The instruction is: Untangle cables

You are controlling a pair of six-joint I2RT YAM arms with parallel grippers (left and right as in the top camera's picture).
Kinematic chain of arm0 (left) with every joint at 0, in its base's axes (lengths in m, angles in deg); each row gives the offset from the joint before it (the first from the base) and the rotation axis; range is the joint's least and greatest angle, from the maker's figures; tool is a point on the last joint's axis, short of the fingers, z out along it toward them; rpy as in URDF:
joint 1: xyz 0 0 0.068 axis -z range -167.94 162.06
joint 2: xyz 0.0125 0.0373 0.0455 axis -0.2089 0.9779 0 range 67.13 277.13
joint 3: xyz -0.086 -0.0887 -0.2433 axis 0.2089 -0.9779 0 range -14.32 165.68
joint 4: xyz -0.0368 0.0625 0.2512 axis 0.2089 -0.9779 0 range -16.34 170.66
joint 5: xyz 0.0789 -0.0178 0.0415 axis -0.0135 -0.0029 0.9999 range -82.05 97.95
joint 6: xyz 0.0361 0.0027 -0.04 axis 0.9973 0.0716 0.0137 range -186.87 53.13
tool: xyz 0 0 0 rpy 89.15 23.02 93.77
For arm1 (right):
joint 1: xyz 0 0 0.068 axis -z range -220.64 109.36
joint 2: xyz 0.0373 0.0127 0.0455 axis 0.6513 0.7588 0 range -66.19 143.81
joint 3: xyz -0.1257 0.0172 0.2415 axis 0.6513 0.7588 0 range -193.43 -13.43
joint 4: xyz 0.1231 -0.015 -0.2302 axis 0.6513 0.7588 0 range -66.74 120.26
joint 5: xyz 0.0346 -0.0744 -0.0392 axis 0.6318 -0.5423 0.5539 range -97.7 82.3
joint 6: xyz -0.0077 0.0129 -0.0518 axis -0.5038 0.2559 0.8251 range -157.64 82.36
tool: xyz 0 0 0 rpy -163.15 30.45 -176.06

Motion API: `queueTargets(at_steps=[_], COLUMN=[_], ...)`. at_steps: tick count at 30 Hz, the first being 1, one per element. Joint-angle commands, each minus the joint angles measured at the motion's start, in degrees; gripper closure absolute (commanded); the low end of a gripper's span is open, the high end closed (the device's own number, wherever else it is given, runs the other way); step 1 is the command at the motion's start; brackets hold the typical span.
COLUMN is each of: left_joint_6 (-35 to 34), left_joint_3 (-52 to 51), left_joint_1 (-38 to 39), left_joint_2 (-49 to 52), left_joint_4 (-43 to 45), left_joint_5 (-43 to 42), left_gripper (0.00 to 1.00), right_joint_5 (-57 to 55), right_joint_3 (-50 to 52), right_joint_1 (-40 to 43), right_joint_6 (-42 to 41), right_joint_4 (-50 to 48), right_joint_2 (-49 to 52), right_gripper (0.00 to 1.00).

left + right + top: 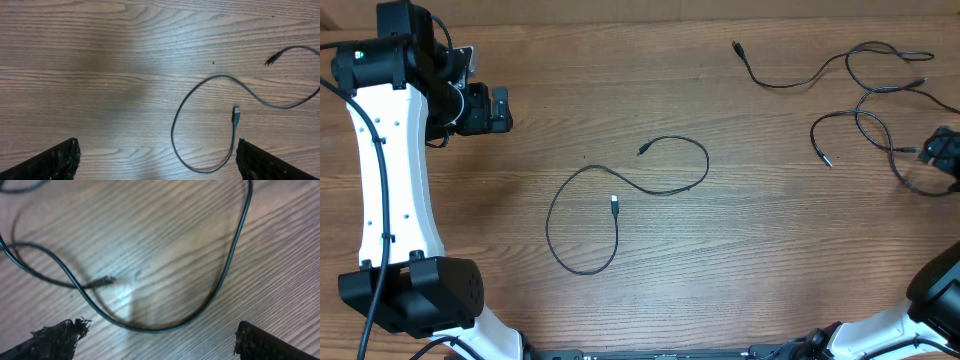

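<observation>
One thin black cable [582,176] lies alone in a loose loop at the table's middle, its plug ends [615,204] free; it also shows in the left wrist view [200,90]. Other thin black cables [865,95] lie crossed over each other at the far right. My left gripper [503,109] is open and empty at the upper left, well away from the loop [157,160]. My right gripper [948,152] is open at the right edge, low over a cable bend [165,327] that runs between its fingers, with a small plug [105,280] nearby.
The wooden table [740,260] is bare apart from the cables. The left arm's white links [390,180] stand along the left side. The right arm's base [940,290] is at the lower right corner.
</observation>
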Motion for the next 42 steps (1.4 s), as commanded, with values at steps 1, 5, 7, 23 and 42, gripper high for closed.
queueTargets(at_steps=[1,5,7,23,42], left_joint_6=[0.9,0.9,0.9,0.9,0.9], left_joint_3=[-0.2,-0.2,-0.2,-0.2,-0.2], left_joint_1=[0.4,0.4,0.4,0.4,0.4], left_joint_2=[0.2,0.2,0.2,0.2,0.2], left_joint_4=[-0.1,-0.1,-0.1,-0.1,-0.1], left_joint_5=[-0.6,-0.6,-0.6,-0.6,-0.6], left_gripper=[0.00,0.00,0.00,0.01,0.01], right_joint_5=[-0.5,-0.5,-0.5,-0.9,-0.9], right_joint_3=[1.8,4.2,5.9,14.5,19.6], right_joint_1=[0.2,0.2,0.2,0.2,0.2], right_joint_6=[1.2,2.7,3.8,3.9,3.9], right_joint_4=[0.5,0.0,-1.3,-7.4,-18.3], right_joint_2=[0.0,0.5,0.5,0.7,2.3], right_gripper=[0.00,0.00,0.00,0.00,0.00])
